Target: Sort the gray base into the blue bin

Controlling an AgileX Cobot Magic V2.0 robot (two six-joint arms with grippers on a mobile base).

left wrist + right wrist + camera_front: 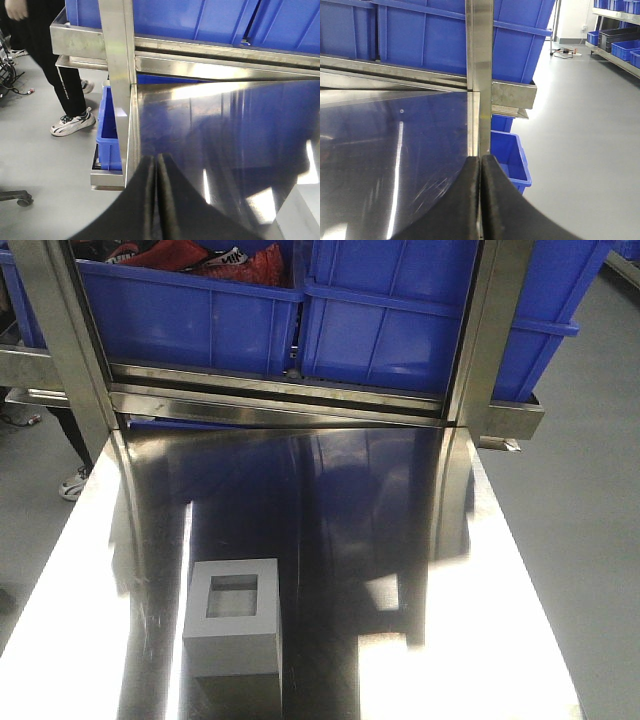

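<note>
One gray base point(232, 615) is all that sits on the steel table point(420, 540) in the front view, lower left of centre, square recess facing up, its reflection smeared below it on the mirror-bright top. Streaks of glare run down the metal. Across the top of the frame, a steel rack point(280, 400) carries the blue bin point(400, 330) at upper centre-right, well apart from the block. A second blue tub point(180, 310) at upper left holds red and black items. Gray floor point(580, 540) shows down both sides, and a white sneaker point(72, 483) peeks in at the left edge.

Over to the left wrist view: the left gripper point(156, 160) comes up from the bottom centre, black fingers pressed flat together with nothing between them, above the table's left edge. A steel post point(117, 50) rises at upper centre. A person in black trousers point(70, 75) stands at the left on the gray floor, and a small blue crate point(107, 130) sits just under the table edge. A chair caster point(20, 199) shows at lower left.

Right wrist view now: the right gripper point(481, 159) is clamped tight too, empty, over the table's right edge, in line with another steel post point(479, 50). A low blue crate point(507, 155) sits below the table at centre right. Open gray floor stretches away to shelves of blue crates point(620, 40) at upper right.
</note>
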